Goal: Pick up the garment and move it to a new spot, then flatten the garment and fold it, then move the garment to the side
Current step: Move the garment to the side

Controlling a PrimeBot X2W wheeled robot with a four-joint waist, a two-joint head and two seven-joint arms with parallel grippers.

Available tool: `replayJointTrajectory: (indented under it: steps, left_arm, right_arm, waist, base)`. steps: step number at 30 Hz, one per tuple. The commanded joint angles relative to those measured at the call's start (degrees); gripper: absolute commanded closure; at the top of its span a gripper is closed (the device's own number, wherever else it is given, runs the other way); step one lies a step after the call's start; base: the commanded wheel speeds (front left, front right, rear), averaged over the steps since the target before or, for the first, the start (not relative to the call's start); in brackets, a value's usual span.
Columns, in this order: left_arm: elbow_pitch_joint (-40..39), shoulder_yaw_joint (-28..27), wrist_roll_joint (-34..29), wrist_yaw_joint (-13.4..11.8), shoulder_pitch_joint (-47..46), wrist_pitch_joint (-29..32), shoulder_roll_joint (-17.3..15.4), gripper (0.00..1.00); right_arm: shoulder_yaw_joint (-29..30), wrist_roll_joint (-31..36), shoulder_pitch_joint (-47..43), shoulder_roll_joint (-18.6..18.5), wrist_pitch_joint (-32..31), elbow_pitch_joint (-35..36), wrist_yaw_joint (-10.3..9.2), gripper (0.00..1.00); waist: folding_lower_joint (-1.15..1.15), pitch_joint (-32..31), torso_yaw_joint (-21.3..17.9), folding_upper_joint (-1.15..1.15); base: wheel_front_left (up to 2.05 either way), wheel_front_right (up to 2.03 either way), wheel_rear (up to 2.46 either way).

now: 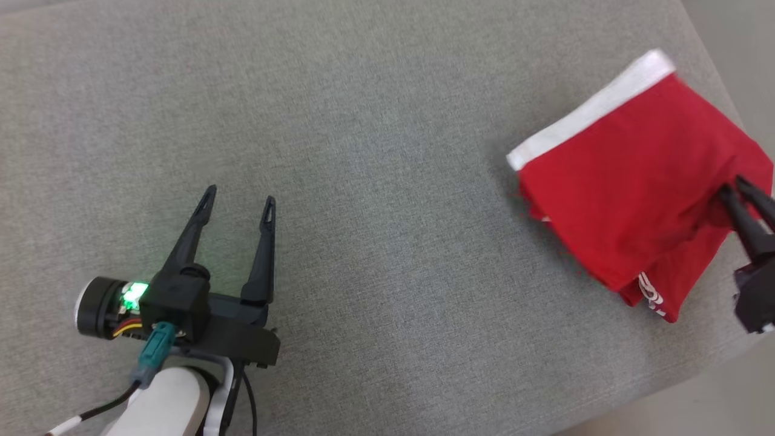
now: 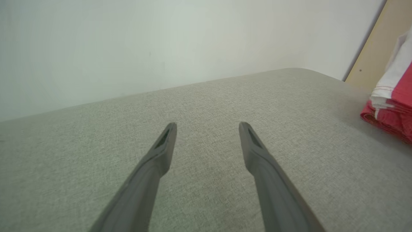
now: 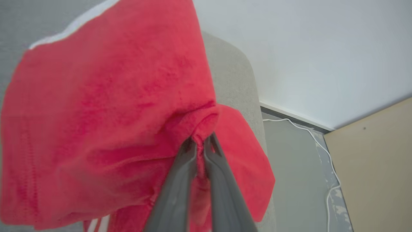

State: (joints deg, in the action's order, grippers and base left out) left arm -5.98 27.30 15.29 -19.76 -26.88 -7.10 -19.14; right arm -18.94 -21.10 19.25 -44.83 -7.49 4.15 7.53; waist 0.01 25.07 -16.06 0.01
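Observation:
The garment (image 1: 629, 194) is a pair of red shorts with a white waistband, folded over itself at the right end of the grey cushioned surface (image 1: 375, 151). Its waistband edge also peeks in at the right of the left wrist view, garment (image 2: 394, 109). My right gripper (image 1: 734, 186) is shut on a pinch of the red cloth at the garment's right side; the right wrist view shows the fabric bunched between the fingers, right gripper (image 3: 200, 141), with the garment (image 3: 103, 106) draped beyond. My left gripper (image 1: 238, 201) hovers open over bare surface at lower left, left gripper (image 2: 207, 127) holding nothing.
The surface's right edge (image 1: 726, 72) runs just past the garment, and its front corner drops away at lower right. A pale wall (image 2: 161, 42) rises behind. On the floor beyond the edge lie a white cable (image 3: 325, 154) and a tan board (image 3: 376, 167).

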Motion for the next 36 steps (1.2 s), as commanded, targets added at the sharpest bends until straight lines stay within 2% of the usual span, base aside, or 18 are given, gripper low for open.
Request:
replayJointTrajectory:
  steps: [1, 7, 13, 14, 15, 18, 23, 28, 32, 36]
  left_arm:
    - [-0.13, 0.21, -0.52, 0.24, -0.82, 0.11, -0.17, 0.00]
    - [-0.02, 0.96, -0.96, 0.23, -2.48, 0.11, 0.47, 0.00]
    - [0.38, 1.08, -0.86, 0.12, -2.62, 0.12, 0.28, 0.00]
    - [0.47, 1.13, -0.85, 0.12, -2.71, 0.14, 0.27, 0.00]
    - [0.51, 1.13, -0.81, 0.11, -2.76, 0.12, 0.23, 0.00]
    - [0.64, 1.12, -0.61, 0.03, -2.75, -0.07, 0.15, 0.00]
    - [1.06, 1.16, -0.04, 0.00, -1.99, -0.52, 0.43, 0.00]
    - [1.36, 0.89, 0.97, -0.23, -0.85, -1.17, 0.48, 0.00]
    - [1.28, 0.23, 1.74, -0.66, 0.49, -1.72, 0.17, 0.00]
    - [0.85, -0.97, 2.28, -1.51, 1.78, -2.77, -0.13, 0.00]
  right_arm:
    - [0.35, -1.13, 1.03, -0.48, 0.94, -2.35, -0.08, 1.00]
    - [0.96, -7.22, 3.28, 0.71, 4.94, -13.94, -0.08, 1.00]
    - [-0.65, -10.66, 5.60, 2.43, 8.68, -20.68, -0.08, 1.00]
    - [-0.60, -11.58, 5.93, 2.88, 9.26, -22.24, -0.08, 0.55]
    - [-0.45, -12.41, 6.41, 3.49, 10.31, -23.35, -0.08, 0.00]
    - [0.39, -15.48, 6.98, 4.48, 12.56, -25.72, -0.07, 0.00]
    - [2.99, -18.17, 5.33, 3.36, 15.48, -27.85, -0.07, 0.00]
    - [9.60, -18.40, 2.53, 3.34, 18.96, -26.28, -0.07, 0.00]
    - [16.58, -14.91, -0.03, 6.96, 20.66, -21.90, -0.07, 0.00]
    - [21.87, -9.57, -1.98, 13.54, 20.96, -14.31, -0.07, 0.00]
  waist:
    - [-0.01, 1.24, -0.02, -0.01]
    - [-0.01, 2.81, 1.51, -0.01]
    - [-0.01, 3.45, 1.83, -0.01]
    - [-0.01, 3.48, 1.89, -0.01]
    - [-0.01, 3.47, 1.93, -0.01]
    - [-0.01, 3.25, 2.07, -0.01]
    - [-0.01, 2.03, 2.37, -0.01]
    - [-0.01, -0.01, 2.94, -0.01]
    - [-0.01, -1.81, 3.47, -0.01]
    - [-0.01, -3.83, 4.51, -0.01]
  base:
    - [0.00, 0.00, 0.00]
    - [0.00, 0.00, 0.00]
    - [0.00, 0.00, 0.00]
    - [0.00, 0.00, 0.00]
    - [0.00, 0.00, 0.00]
    - [0.00, 0.00, 0.00]
    - [0.00, 0.00, 0.00]
    - [0.00, 0.00, 0.00]
    - [0.00, 0.00, 0.00]
    - [0.00, 0.00, 0.00]
